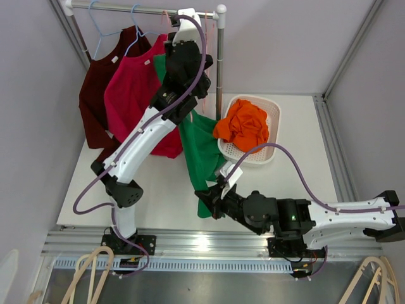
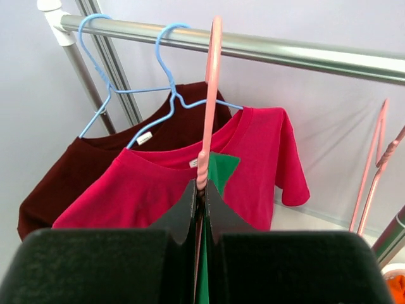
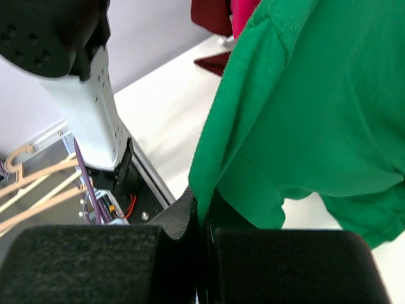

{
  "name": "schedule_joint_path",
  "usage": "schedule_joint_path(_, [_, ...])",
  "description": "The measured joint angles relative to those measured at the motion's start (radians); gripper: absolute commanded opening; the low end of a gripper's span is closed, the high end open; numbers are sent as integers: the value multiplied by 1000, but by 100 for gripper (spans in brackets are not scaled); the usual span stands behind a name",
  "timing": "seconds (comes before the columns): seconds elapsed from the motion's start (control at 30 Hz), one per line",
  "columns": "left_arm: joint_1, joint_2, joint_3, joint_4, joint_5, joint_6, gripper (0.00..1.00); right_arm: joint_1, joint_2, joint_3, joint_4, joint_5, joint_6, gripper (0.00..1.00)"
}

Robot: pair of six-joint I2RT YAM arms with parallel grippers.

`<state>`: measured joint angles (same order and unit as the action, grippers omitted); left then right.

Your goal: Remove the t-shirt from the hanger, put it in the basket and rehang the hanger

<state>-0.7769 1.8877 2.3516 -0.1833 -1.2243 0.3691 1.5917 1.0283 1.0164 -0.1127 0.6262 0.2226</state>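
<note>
The green shirt (image 1: 204, 149) hangs long-axis from the rail (image 1: 145, 9) down toward the table's (image 1: 304, 177) near edge, its collar end up at the pink hanger (image 2: 212, 95) and its lower edge drawn to the right gripper (image 1: 205, 201). That gripper is clenched on a fold of the green cloth near the hem, seen pinched between its pads in the right wrist view.

The left gripper (image 2: 201, 193) is closed on the hanger's twisted neck, the hook standing upright just in front of the rail; whether the hook touches the rail cannot be told.

From above, the left arm covers the shirt's shoulders and the hanger. In the left wrist view only a small green wedge shows beside the fingers, and the hanger's arms are hidden. The right wrist view cuts the shirt off at top and right.

Behind hang a red shirt (image 1: 133, 95) and a maroon shirt (image 1: 93, 95) on blue hangers (image 2: 95, 69). A white basket (image 1: 274, 114) beside the rail's post holds orange cloth (image 1: 243, 123).
</note>
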Motion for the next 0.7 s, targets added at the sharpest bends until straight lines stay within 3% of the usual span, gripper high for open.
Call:
schedule_joint_path(0.37, [5, 10, 21, -116, 14, -48, 1, 54, -7, -128, -24, 117, 114, 0])
schedule_joint_path(0.53, [-64, -83, 13, -425, 172, -315, 1, -6, -1, -127, -24, 114, 86, 0])
schedule_joint_path(0.7, [-246, -345, -169, -600, 264, -517, 1, -182, -2, -95, -30, 58, 33, 0])
